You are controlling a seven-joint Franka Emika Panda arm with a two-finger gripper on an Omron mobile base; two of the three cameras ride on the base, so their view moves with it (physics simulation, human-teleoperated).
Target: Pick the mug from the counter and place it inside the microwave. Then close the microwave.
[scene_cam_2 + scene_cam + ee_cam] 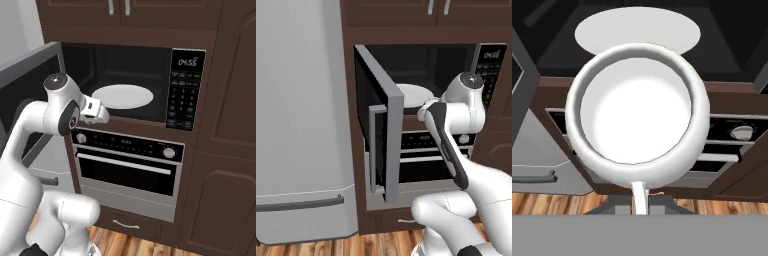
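Held the mug by its thin handle between shut jaws of the gripper, in front of the open microwave and short of the turntable. Judged best to carry it level through the opening, lower it near the plate's middle, release only once seated, then back clear before swinging the door. Smooth glossy white mug, round and squat, hollow showing. Flat white disc of a turntable in a dark cavity. Door dark glass in a grey frame, with a straight vertical handle.
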